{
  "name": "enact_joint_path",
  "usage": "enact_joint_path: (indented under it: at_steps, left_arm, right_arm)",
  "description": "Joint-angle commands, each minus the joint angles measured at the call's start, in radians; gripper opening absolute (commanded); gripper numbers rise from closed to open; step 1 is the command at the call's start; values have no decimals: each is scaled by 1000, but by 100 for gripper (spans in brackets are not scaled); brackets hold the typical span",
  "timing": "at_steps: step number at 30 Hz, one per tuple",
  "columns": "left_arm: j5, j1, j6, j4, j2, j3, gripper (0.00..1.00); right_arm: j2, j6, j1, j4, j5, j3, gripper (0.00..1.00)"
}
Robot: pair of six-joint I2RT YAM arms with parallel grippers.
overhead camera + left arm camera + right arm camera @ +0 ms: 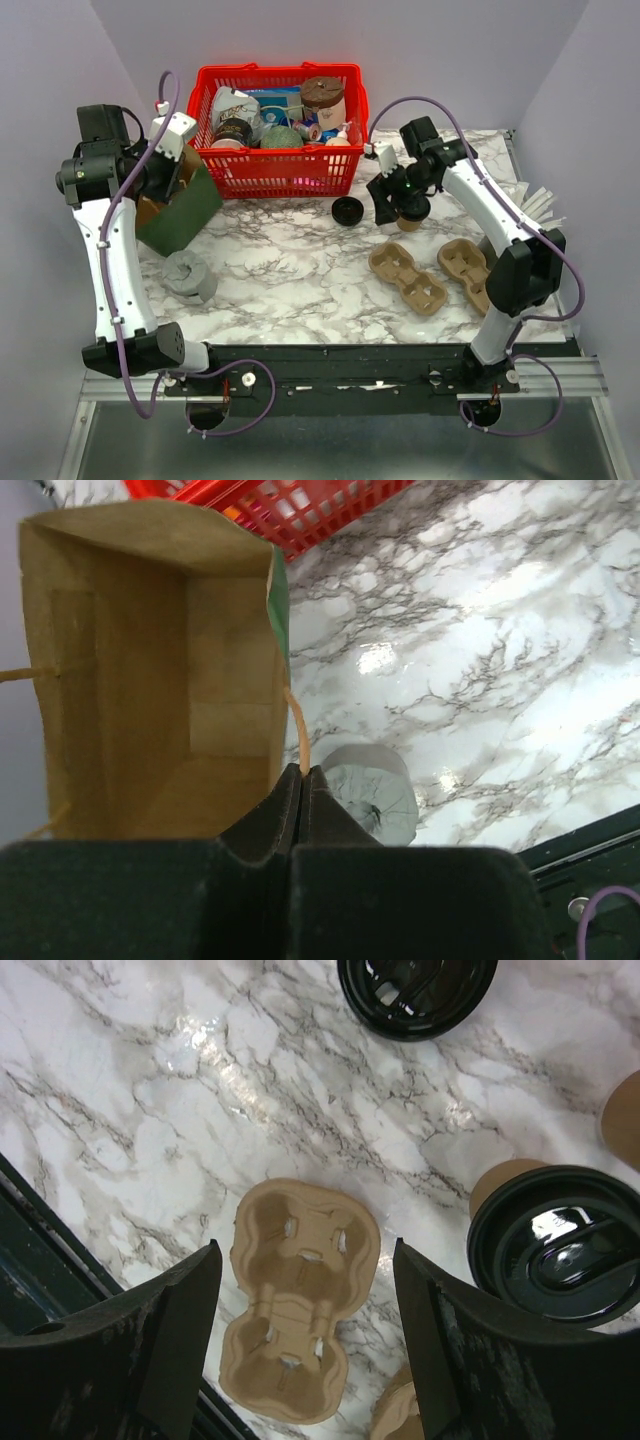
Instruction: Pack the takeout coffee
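Note:
The takeout coffee [497, 1185] is a tan kraft cup standing on the marble table with a black lid [555, 1245] on it; its rim and inside are hidden. It sits just right of my right gripper [307, 1250], which is open and empty above the table. In the top view that gripper [395, 205] hovers over the cup [410, 223]. My left gripper [303, 772] is shut on the tan handle [297, 730] of a paper bag [150, 670], brown inside and green outside, and holds it open at the table's left [178, 212].
A loose black lid [347, 210] lies left of the cup. Two brown pulp carriers [407, 277] [468, 270] lie at the front right. A grey crumpled cylinder [190, 275] lies at the front left. A red basket [275, 165] of goods stands at the back.

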Motion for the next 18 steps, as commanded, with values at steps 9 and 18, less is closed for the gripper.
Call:
enact_joint_path:
  at_steps: [9,18]
  left_arm:
    - [146,-349,-12,-116,-5,-127,0]
    - [212,-488,-9,-87,40,21,42]
  right_arm:
    - [70,5,3,-7,-21,107,77]
    - [53,-5,4,1,-5,103,77]
